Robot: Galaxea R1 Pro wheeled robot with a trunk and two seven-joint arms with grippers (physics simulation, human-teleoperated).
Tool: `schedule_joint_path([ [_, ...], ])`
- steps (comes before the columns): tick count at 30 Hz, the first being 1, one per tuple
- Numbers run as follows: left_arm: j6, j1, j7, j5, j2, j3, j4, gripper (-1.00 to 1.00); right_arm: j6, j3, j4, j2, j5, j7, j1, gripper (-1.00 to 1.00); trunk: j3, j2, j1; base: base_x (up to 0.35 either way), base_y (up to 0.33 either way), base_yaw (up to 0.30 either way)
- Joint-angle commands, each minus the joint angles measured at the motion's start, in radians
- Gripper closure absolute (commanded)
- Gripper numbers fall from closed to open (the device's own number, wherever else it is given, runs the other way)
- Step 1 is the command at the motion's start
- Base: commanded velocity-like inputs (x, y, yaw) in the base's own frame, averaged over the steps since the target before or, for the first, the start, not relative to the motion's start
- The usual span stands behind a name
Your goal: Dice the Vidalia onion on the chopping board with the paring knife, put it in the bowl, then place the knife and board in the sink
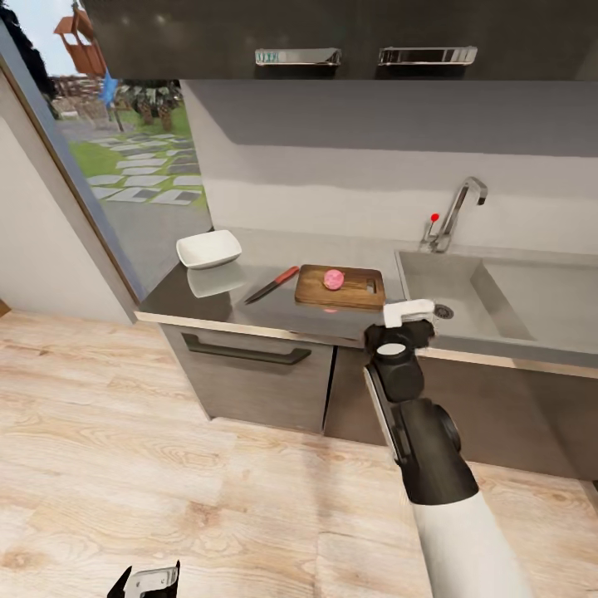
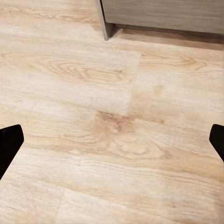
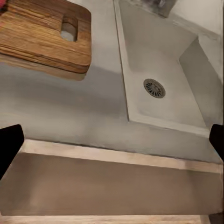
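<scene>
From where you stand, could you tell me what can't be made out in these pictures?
- Right gripper: head view, seen from behind; its own body hides the jaws.
- Left gripper: head view, cut off by the bottom edge.
- Onion on the chopping board: head view, too small to tell whether it is cut.
- Chopping board: right wrist view, cut off by the picture's edge.
- Paring knife: head view, blade too small for detail.

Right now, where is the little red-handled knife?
In the head view, the paring knife lies on the countertop between the white bowl and the chopping board, left of the sink.
</scene>
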Motion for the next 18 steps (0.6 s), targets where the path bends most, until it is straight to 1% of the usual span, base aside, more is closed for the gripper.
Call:
schedule_joint_path([
  [1,-0.005,-0.002,0.006,0.003,0.000,-0.009,0.004,-1.00,0.010,0.001,0.000,0.000,-0.004,-0.006,-0.014,-1.00,-0.001,-0.001,0.000,0.000,0.000,0.000],
  [2,-0.005,-0.002,0.006,0.003,0.000,-0.009,0.004,-1.00,0.020,0.001,0.000,0.000,-0.005,-0.006,-0.048,-1.00,-0.001,-0.001,0.000,0.000,0.000,0.000],
  [3,-0.005,-0.002,0.006,0.003,0.000,-0.008,0.004,-1.00,0.023,0.001,0.000,0.000,-0.005,-0.006,-0.069,-1.00,-0.001,-0.001,0.000,0.000,0.000,0.000],
  [4,-0.005,-0.002,0.006,0.003,0.000,-0.009,0.004,-1.00,0.024,0.001,0.000,0.000,-0.005,-0.006,-0.079,-1.00,-0.001,-0.001,0.000,0.000,0.000,0.000],
  [9,-0.005,-0.002,0.006,0.003,0.000,-0.009,0.004,-1.00,0.029,0.000,0.009,0.000,-0.006,-0.005,-0.175,-1.00,-0.001,-0.001,0.000,0.000,0.000,0.000],
  [10,-0.005,-0.002,0.006,0.003,0.000,-0.009,0.004,-1.00,0.029,0.000,0.009,0.000,-0.006,-0.005,-0.186,-1.00,-0.001,-0.001,0.000,0.000,0.000,0.000],
  [11,-0.005,-0.002,0.006,0.003,0.000,-0.009,0.004,-1.00,0.029,-0.001,0.013,0.000,-0.007,-0.005,-0.235,-1.00,-0.001,-0.001,0.000,0.000,0.000,0.000],
  [12,-0.005,-0.002,0.006,0.003,0.000,-0.009,0.004,-1.00,0.030,-0.001,0.016,0.000,-0.007,-0.004,-0.263,-1.00,-0.001,-0.001,0.000,0.000,0.000,0.000],
  [13,-0.005,-0.002,0.006,0.003,0.000,-0.009,0.004,-1.00,0.030,-0.001,0.018,0.000,-0.007,-0.004,-0.278,-1.00,-0.001,-0.001,0.000,0.000,0.000,0.000],
  [14,-0.005,-0.002,0.006,0.003,0.000,-0.009,0.004,-1.00,0.030,-0.002,0.026,0.000,-0.007,-0.003,-0.311,-1.00,-0.001,-0.001,0.000,0.000,0.000,0.000],
  [15,0.001,-0.002,0.006,0.003,0.000,-0.009,0.004,-1.00,0.030,-0.006,0.063,0.000,-0.008,-0.002,-0.362,-1.00,-0.001,-0.001,0.000,0.000,0.000,0.000],
  [16,0.006,-0.002,0.006,0.003,0.000,-0.009,0.004,-1.00,0.029,-0.009,0.090,0.000,-0.009,0.000,-0.391,-1.00,-0.001,-0.001,0.000,0.000,0.000,0.000],
  [18,0.025,-0.002,0.006,0.003,0.002,-0.009,0.004,-1.00,0.028,-0.032,0.202,0.000,-0.022,0.013,-0.496,-1.00,-0.001,-0.001,0.000,0.000,0.000,0.000],
])
